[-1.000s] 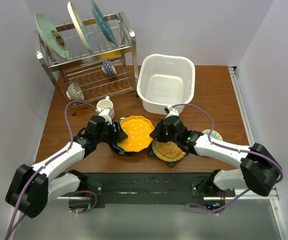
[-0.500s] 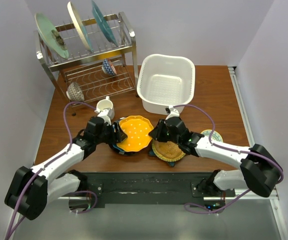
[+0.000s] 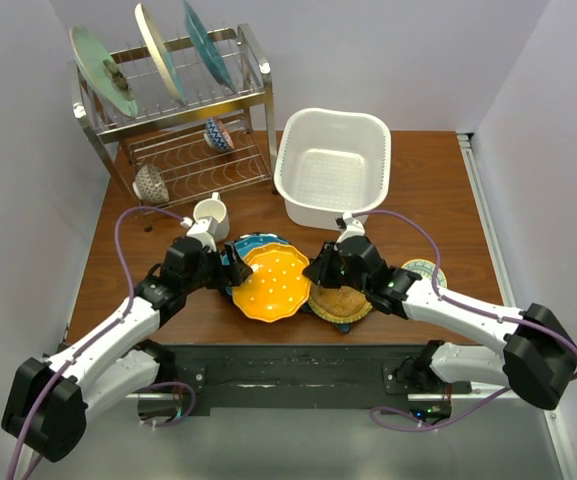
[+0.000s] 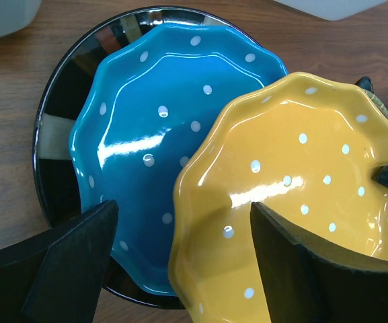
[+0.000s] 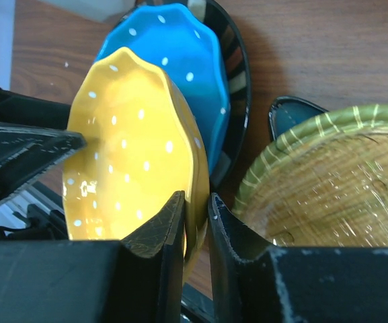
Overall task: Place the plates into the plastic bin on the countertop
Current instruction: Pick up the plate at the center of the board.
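One plate is in play: the orange plate is pinched at its 3 o'clock rim by the right gripper, jaws nearly closed on it. It is held over the blue plate, at 7 o'clock from the bin. The left gripper is spread wide, with nothing held. No long axis is offered by the round plate; its face is tilted up toward 9 o'clock. A glossy rim gripped so thinly could be swung loose and dropped, chipping the blue one.

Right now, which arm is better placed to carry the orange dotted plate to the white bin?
Right. The right gripper pinches the orange dotted plate at its rim, tilted above the blue dotted plate, and the plastic bin stands just beyond. The left gripper is open, holding nothing.
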`<state>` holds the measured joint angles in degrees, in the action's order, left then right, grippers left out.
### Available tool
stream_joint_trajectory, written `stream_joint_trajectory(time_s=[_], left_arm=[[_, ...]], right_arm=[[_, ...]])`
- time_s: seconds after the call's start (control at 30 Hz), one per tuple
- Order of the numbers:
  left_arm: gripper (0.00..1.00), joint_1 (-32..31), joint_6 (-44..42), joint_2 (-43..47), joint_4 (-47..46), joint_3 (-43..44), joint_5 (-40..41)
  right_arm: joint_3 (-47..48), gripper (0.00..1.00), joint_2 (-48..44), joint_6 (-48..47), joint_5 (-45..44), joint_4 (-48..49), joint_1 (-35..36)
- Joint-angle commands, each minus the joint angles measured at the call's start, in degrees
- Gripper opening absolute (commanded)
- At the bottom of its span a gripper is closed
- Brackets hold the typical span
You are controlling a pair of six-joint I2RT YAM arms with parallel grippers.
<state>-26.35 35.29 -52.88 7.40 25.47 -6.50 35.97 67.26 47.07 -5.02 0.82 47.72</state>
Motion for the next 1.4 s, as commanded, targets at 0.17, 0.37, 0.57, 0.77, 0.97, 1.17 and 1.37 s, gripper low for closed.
stream_joint_trajectory(time_s=[0.17,0.37,0.57,0.77,0.97,1.17,1.37], left_arm=[[0.95,-0.2,-1.5,3.8,1.9,2.4,2.7],[1.0,-0.2,-2.7,8.1,2.9,3.6,3.6],[1.0,-0.2,-3.7,11.0,3.8,5.3,3.8],[1.0,-0.2,-4.4,10.0,5.0,6.9,4.5],[1.0,-0.2,-4.3,9.8,5.0,6.9,4.9],[1.0,-0.2,-4.3,10.1,5.2,6.7,5.4],[1.0,-0.2,-4.2,9.6,5.3,6.1,5.5]], right_arm=[[2.6,0.0,-2.4,0.7,-2.3,1.2,-0.6],[3.2,0.0,-2.6,0.6,-2.3,-0.1,-1.1],[3.8,0.0,-3.0,0.2,-2.0,-0.6,-1.6],[3.7,0.0,-4.2,0.2,-0.5,-0.6,-2.9],[3.8,0.0,-5.6,0.9,2.6,-0.6,-5.0],[3.0,0.0,-6.5,1.7,4.8,-0.6,-7.6],[2.8,0.0,-7.6,2.3,8.2,-0.6,-9.5]])
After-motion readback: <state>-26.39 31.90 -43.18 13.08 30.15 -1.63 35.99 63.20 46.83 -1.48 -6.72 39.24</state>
